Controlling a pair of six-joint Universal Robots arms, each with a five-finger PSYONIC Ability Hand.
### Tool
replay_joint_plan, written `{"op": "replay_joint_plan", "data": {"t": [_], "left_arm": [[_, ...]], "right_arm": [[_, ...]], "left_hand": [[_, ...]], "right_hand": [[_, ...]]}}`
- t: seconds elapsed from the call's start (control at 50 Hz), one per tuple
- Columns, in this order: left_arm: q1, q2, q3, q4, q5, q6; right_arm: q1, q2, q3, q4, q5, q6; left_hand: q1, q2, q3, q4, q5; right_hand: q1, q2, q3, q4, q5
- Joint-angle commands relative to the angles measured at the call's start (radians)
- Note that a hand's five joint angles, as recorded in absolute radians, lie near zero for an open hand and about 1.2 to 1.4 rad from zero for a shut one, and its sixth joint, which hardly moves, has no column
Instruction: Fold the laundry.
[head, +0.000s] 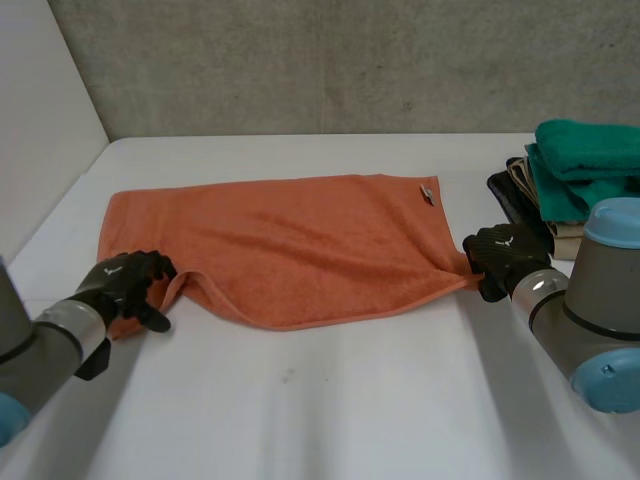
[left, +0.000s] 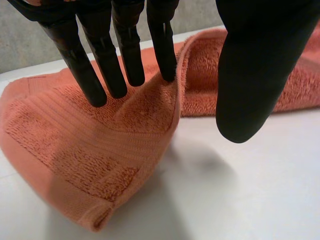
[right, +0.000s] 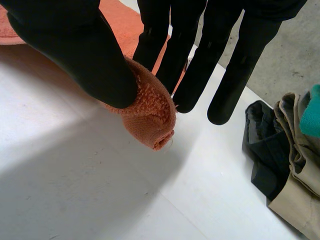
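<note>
Orange towel (head: 300, 245) in right robot hand (head: 505, 258)

The left arm (head: 45, 345), at the lower left of the head view, is a round grey tube with a paler, silvery wrist band and a light-blue end cap (head: 8, 420) at the frame's edge. The left hand (head: 128, 283) is matt black with a small white mark on its back. Up close its fingers (left: 125, 45) are slim black bars with rounded tips, the thumb (left: 255, 65) much thicker and smooth. The right arm (head: 590, 310), at the lower right, is grey with a domed light-blue top cap (head: 613, 222). The right hand (head: 503, 255) is black with a white mark too
</note>
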Motion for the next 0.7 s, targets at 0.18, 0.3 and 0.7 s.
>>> {"op": "replay_joint_plan", "data": {"t": [0.18, 0.3, 0.7], "left_arm": [[-0.079, -0.161, 0.164, 0.094, -0.185, 0.141], [-0.056, -0.184, 0.186, 0.127, -0.182, 0.193], [0.074, -0.089, 0.135, 0.017, -0.036, 0.308]], "right_arm": [[0.005, -0.006, 0.015, -0.002, -0.004, -0.001], [-0.003, -0.007, 0.017, -0.002, -0.004, -0.001], [0.002, -0.039, 0.012, 0.016, -0.004, -0.02]], "left_hand": [[0.227, 0.231, 0.226, 0.236, 0.238], [0.292, 0.296, 0.291, 0.301, 0.303], [0.832, 0.836, 0.831, 0.841, 0.843]], "right_hand": [[0.304, 0.219, 0.206, 0.198, 0.226], [0.304, 0.219, 0.206, 0.198, 0.226], [0.304, 0.219, 0.206, 0.198, 0.226]]}}
